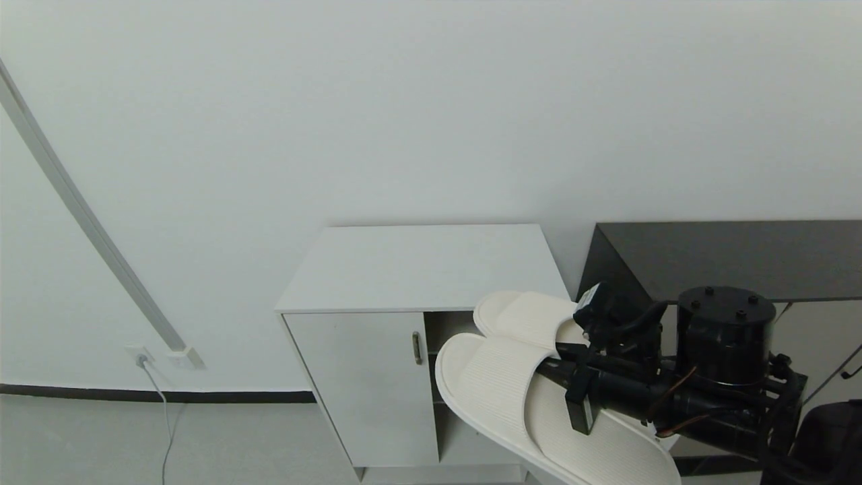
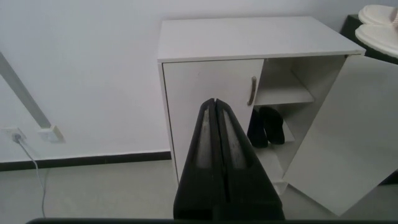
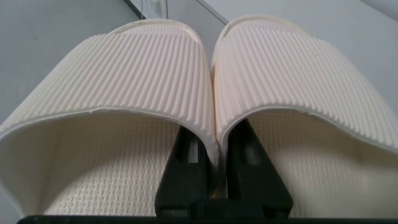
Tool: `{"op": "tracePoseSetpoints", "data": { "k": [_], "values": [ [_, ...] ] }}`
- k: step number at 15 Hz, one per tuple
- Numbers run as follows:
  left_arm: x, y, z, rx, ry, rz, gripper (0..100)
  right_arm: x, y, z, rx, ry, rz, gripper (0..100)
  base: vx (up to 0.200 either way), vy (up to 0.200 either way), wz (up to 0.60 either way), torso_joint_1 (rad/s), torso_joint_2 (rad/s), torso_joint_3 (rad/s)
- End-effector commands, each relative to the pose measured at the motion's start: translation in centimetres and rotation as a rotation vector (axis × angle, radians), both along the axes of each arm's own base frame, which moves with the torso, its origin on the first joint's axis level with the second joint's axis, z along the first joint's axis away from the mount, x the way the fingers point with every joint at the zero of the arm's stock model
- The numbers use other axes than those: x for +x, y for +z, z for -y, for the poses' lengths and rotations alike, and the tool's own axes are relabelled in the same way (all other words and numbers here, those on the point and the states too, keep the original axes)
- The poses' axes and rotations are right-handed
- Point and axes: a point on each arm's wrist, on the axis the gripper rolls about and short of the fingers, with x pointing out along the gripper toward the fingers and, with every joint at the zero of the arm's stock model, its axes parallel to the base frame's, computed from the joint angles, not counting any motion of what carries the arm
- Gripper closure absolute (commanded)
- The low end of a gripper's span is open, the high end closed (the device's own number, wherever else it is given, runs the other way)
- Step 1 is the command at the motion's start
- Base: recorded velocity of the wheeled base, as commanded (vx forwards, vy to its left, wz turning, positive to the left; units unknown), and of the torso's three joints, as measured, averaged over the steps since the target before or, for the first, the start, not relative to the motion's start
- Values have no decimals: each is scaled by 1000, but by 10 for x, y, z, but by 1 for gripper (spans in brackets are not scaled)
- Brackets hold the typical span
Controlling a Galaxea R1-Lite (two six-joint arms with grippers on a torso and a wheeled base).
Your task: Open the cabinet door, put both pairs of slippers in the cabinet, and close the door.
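Observation:
A white cabinet (image 1: 417, 269) stands against the wall. Its left door (image 1: 367, 384) with a metal handle (image 1: 417, 347) is closed; its right door (image 2: 348, 124) is swung open. A black pair of slippers (image 2: 267, 126) stands upright on a lower shelf inside. My right gripper (image 3: 214, 140) is shut on the cream ribbed slippers (image 1: 498, 377), pinching the two inner walls together. It holds them in the air before the open right side. My left gripper (image 2: 214, 106) is shut with nothing in it, back from the cabinet and pointing at the closed left door.
A dark table (image 1: 727, 256) stands right of the cabinet, close to the open door. On the wall to the left are a slanted conduit (image 1: 81, 209) and a socket (image 1: 138, 355) with a cable hanging to the floor. The floor (image 1: 168, 438) left of the cabinet is bare.

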Motion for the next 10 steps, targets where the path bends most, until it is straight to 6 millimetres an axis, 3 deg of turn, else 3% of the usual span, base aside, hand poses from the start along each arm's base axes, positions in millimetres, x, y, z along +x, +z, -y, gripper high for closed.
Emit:
{"op": "tracePoseSetpoints", "data": {
  "k": [1, 4, 10],
  "values": [
    [0, 0, 0, 0, 0, -2, 100, 0, -1, -1, -1, 1, -1, 100, 0, 0, 0, 0, 0, 0],
    [0, 0, 0, 0, 0, -1, 100, 0, -2, -1, -5, 1, -6, 100, 0, 0, 0, 0, 0, 0],
    [0, 0, 0, 0, 0, -1, 100, 0, -3, -1, -8, 1, -7, 100, 0, 0, 0, -146, 317, 167]
  ]
}}
